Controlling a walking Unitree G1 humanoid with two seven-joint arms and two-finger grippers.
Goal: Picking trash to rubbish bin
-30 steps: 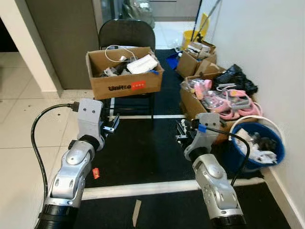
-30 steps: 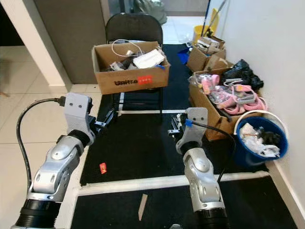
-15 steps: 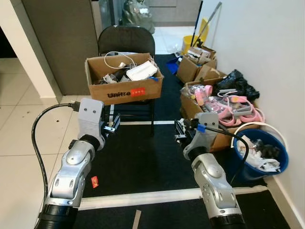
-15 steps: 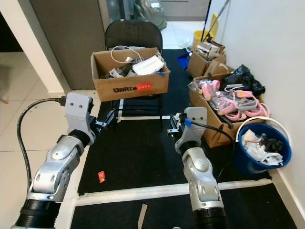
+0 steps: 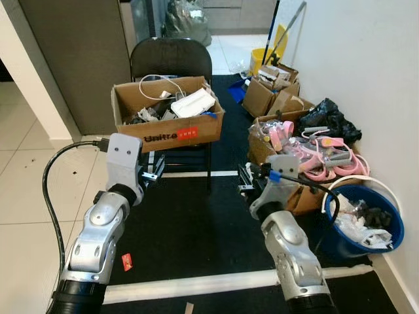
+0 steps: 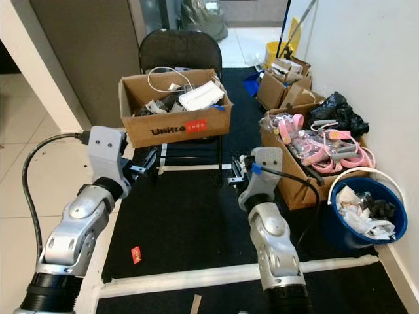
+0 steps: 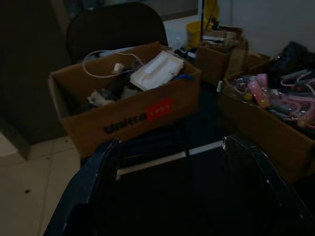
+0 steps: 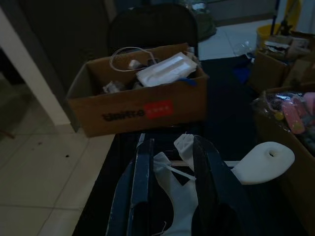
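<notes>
The blue rubbish bin (image 5: 390, 230) stands on the floor at the right by the wall, with crumpled white trash inside. My right gripper (image 5: 245, 178) is held low in front of me, left of the bin. In the right wrist view it (image 8: 172, 164) is shut on a white plastic piece (image 8: 183, 189) with a paddle-shaped end. A small red scrap (image 5: 126, 261) lies on the black mat at the lower left. My left gripper (image 5: 156, 171) hovers above the mat; its fingers (image 7: 106, 150) stand wide apart with nothing between them.
A cardboard box (image 5: 167, 118) of cables and parts sits on a black folding chair (image 5: 170, 57) ahead. Boxes of pink items (image 5: 308, 147), a black bag (image 5: 327, 118) and a yellow bucket (image 5: 262, 59) line the right wall. White tape (image 5: 196, 282) crosses the mat.
The whole scene has slid down and outward in the eye views, so the camera has moved forward. Both arms keep the same pose, and the right gripper still holds the white piece.
</notes>
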